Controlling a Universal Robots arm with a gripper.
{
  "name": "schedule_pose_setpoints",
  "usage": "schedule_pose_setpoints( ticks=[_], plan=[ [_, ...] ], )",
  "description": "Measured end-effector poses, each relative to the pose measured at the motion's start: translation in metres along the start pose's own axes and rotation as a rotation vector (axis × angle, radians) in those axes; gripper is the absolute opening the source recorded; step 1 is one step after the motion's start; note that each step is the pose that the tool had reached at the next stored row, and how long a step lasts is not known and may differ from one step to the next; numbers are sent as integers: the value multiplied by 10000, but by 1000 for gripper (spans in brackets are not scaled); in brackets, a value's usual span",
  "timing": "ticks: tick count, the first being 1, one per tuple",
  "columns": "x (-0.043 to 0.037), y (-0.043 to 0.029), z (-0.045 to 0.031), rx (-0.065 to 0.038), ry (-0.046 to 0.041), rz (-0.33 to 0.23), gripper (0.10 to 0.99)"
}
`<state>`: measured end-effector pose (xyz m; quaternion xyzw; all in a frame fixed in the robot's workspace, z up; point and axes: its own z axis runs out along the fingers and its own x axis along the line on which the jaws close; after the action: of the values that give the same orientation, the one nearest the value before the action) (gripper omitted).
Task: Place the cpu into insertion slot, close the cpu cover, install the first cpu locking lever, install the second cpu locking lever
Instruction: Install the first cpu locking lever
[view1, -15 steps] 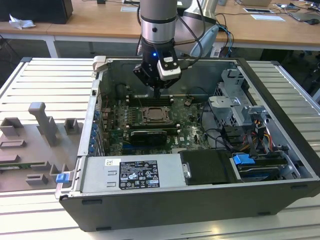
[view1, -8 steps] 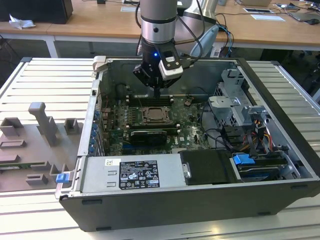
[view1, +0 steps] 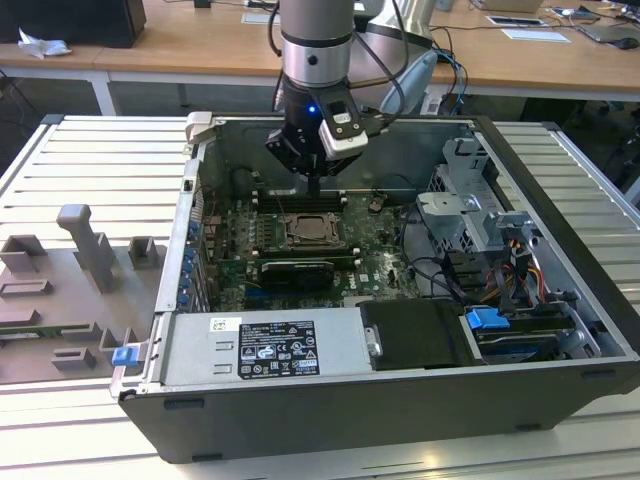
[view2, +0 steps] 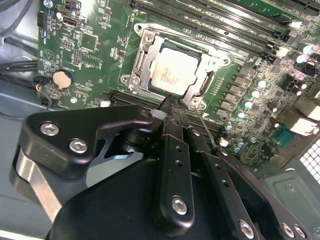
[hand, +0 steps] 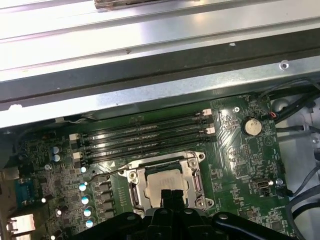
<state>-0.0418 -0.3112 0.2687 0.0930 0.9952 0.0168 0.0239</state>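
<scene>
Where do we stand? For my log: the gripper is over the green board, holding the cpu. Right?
No: the cpu lies in the insertion slot, not in the gripper, as the second wrist view shows. The gripper is indeed over the green board.

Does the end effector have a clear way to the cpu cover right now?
Likely yes. The end effector hangs just over the cpu cover, with nothing between them, and the computer case is open on top.

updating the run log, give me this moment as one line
cpu seated | cpu cover down over it | fingers shut by cover edge
</scene>
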Motion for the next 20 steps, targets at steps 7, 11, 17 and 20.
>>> schedule_pose_setpoints(
  ticks=[7, 11, 17, 20],
  plan=[
    [93, -17, 0, -29, 24, -637, 106],
    [93, -18, 5, -68, 56, -1494, 106],
    [272, -52, 1, -82, 69, -1833, 106],
    [385, -73, -4, -83, 69, -1833, 106]
  ],
)
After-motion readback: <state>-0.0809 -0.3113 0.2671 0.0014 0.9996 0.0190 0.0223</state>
